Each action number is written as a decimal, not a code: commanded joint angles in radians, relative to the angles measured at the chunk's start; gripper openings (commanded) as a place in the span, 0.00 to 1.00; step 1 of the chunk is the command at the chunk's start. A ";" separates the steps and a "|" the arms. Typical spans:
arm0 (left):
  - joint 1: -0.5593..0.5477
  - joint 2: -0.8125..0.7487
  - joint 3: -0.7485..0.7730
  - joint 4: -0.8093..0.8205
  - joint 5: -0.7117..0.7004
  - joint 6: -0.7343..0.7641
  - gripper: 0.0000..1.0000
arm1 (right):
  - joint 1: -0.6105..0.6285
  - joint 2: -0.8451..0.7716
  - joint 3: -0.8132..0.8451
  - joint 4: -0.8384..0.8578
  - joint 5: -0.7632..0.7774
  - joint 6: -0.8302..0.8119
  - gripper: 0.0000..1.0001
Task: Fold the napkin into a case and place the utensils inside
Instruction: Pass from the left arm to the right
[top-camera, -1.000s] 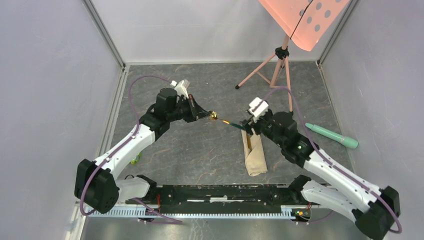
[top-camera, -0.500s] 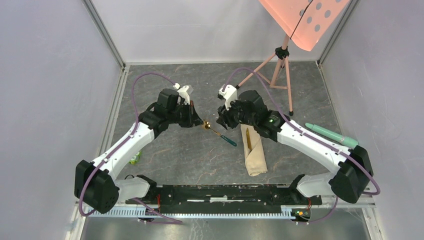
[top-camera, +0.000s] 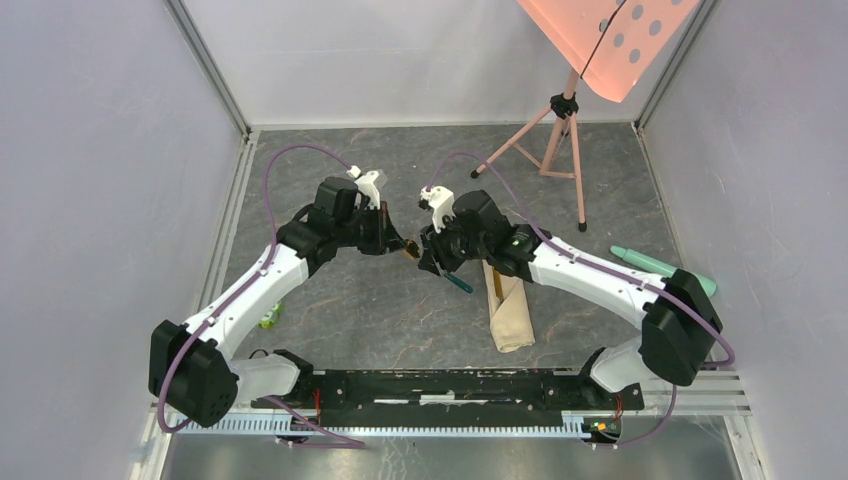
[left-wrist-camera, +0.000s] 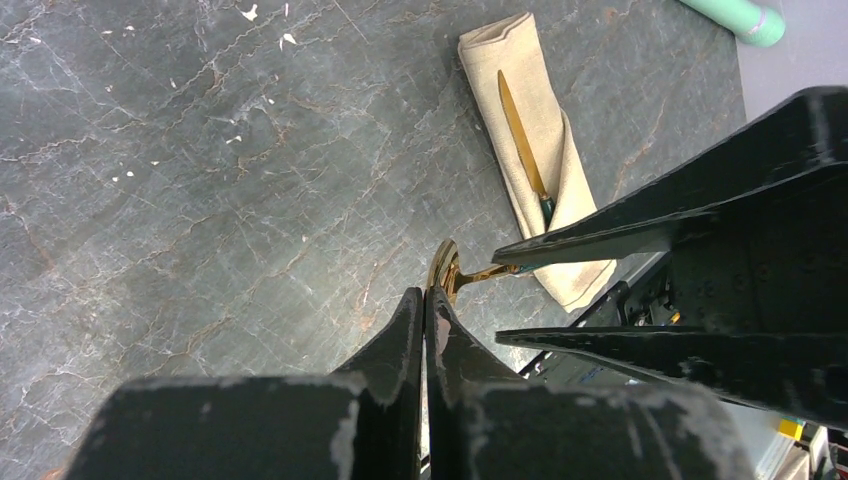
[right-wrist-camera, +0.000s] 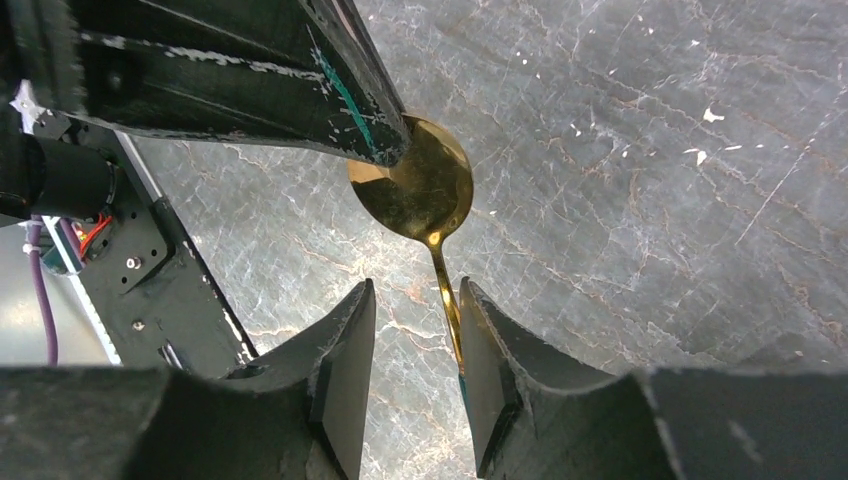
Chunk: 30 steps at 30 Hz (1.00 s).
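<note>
While left jaws pinch spoon (right-wrist-camera: 420, 192) bowl, handle lies between part-open right jaws.

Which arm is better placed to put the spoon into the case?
Right: the right gripper straddles the spoon handle, with the case on that side. The left gripper pinches only the bowl.

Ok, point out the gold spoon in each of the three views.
Top external: the spoon is at centre, its teal handle end pointing down and right.
Left wrist: its bowl is seen edge-on at centre, just past the shut fingertips.
Right wrist: the bowl is upper centre, with the handle running down inside the right claw.
Shared landmark: the left claw, pinching the bowl.
</note>
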 joint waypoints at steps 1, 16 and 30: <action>0.001 -0.009 0.046 0.024 0.033 0.037 0.02 | 0.013 0.023 0.027 0.048 0.026 0.019 0.40; 0.001 -0.007 0.045 0.025 0.057 0.032 0.02 | 0.022 0.053 0.029 0.068 0.044 0.010 0.04; -0.080 -0.052 -0.233 0.387 0.201 -0.373 0.49 | -0.240 -0.086 -0.194 0.147 0.159 0.100 0.00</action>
